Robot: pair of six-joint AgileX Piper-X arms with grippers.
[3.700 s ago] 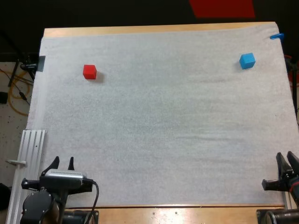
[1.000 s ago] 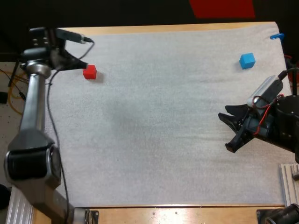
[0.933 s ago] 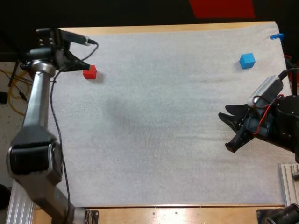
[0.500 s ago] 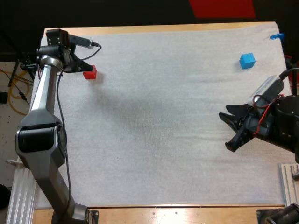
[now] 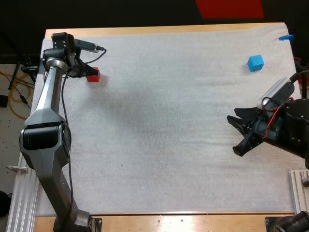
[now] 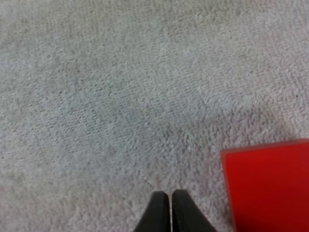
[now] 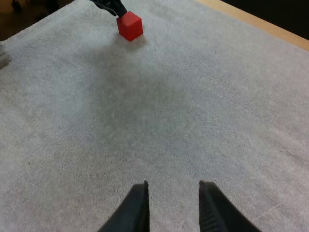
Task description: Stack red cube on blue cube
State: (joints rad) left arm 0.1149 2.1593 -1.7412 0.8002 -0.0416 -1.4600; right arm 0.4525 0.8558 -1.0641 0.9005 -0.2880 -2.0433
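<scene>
High view: red cube [image 5: 93, 75] at far left of mat [image 5: 169, 121], blue cube [image 5: 255, 63] at far right, well apart.
Left gripper [image 6: 169, 193]: fingers closed together on nothing, just beside red cube.
Right gripper [image 7: 171, 186]: fingers partly open, over bare mat.

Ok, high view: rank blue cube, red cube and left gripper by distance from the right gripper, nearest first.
1. blue cube, far right, beyond the right gripper.
2. red cube, far left.
3. left gripper, just past the red cube, nearly tied.
</scene>
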